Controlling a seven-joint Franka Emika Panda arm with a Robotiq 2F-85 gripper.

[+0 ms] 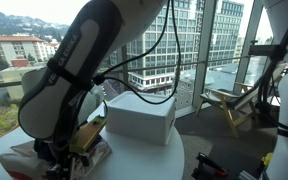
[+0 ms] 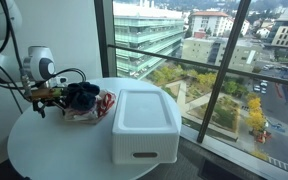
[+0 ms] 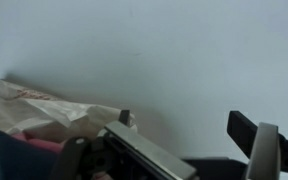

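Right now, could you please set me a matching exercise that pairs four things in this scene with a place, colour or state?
Things:
1. white box
2. crumpled bag
3. gripper
4. table

Descriptions:
A. open
B. round, bearing the box and the bag
C. on the side nearest the window
D. white with red print, beside the dark cloth

Pairs: 1-C, 2-D, 3-A, 4-B
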